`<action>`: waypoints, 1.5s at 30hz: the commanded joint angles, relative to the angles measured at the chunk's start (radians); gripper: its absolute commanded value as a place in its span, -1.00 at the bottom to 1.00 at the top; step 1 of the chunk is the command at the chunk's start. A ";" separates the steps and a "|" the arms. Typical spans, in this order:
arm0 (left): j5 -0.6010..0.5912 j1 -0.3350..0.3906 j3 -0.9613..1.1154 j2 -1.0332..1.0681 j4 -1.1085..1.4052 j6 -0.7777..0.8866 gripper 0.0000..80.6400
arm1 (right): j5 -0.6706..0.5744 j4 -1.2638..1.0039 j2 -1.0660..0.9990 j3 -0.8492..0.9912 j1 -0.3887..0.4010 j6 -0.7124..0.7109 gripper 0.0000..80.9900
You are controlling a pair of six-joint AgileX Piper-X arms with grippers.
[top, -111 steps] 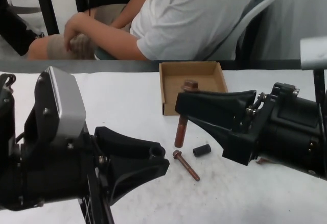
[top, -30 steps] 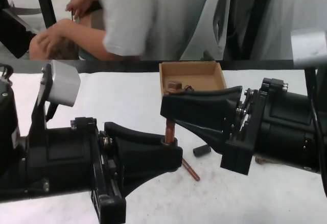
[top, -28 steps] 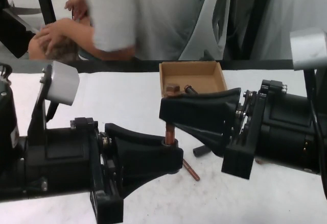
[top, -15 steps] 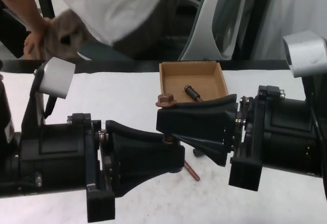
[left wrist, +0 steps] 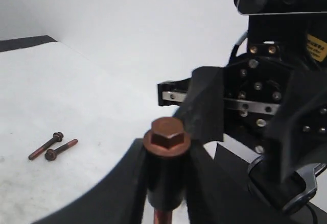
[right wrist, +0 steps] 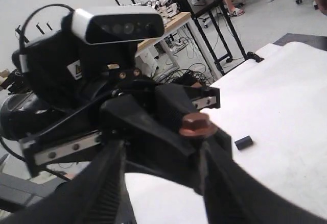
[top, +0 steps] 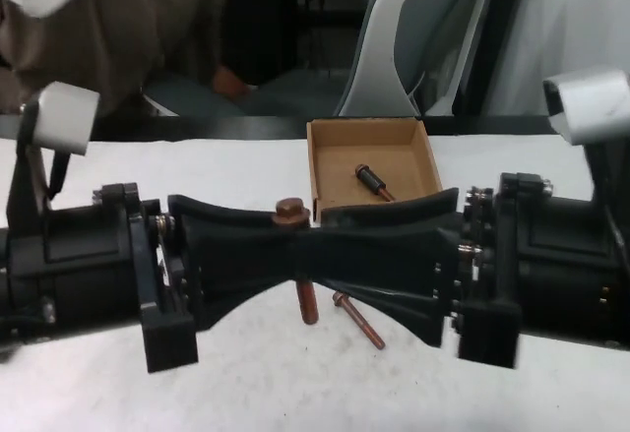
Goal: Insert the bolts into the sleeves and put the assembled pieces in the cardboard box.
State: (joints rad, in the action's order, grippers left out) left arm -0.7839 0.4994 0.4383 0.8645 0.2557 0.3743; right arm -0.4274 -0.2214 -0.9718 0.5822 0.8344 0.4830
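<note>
My left gripper [left wrist: 166, 180] is shut on a black sleeve [left wrist: 164, 183] held upright above the bench. A copper bolt [left wrist: 166, 136] stands in that sleeve, its hex head on top and its shank [top: 308, 304] hanging out below. My right gripper [top: 330, 245] faces the left one tip to tip, open, its fingers [right wrist: 110, 183] spread to either side of the left gripper's tips and off the bolt head [right wrist: 196, 125]. The cardboard box [top: 330, 152] lies just behind, with one assembled piece [top: 372, 181] in it.
One loose bolt [top: 357, 319] lies on the white bench under the grippers. A loose black sleeve [right wrist: 243, 143] lies nearby, and two more bolts [left wrist: 53, 146] lie farther off. A chair and a person are behind the bench's far edge.
The two arms have closed in until their tips meet. The bolt has gone down through the sleeve, and my right gripper has let go of it. The person behind has shifted left.
</note>
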 commanded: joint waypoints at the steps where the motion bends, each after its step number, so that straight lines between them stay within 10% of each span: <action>1: 0.009 -0.017 0.015 -0.002 0.026 -0.009 -0.98 | -0.013 0.076 0.085 0.004 0.002 -0.033 0.05; 7: 0.096 -0.039 0.043 0.007 0.010 -0.009 -0.98 | 0.025 0.402 0.218 0.004 -0.002 -0.086 -0.15; 13: 0.128 -0.039 0.143 0.120 -0.106 0.000 -0.98 | 0.072 0.655 0.257 0.004 -0.002 -0.082 -0.98; 45: 0.283 -0.048 0.903 0.864 -0.639 0.118 -0.98 | -0.029 1.004 -0.147 0.176 -0.248 -0.259 -0.99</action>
State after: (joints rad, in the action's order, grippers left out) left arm -0.5175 0.4549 1.2574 1.6968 -0.3580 0.4929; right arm -0.4438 0.7467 -1.0561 0.6980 0.6091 0.2967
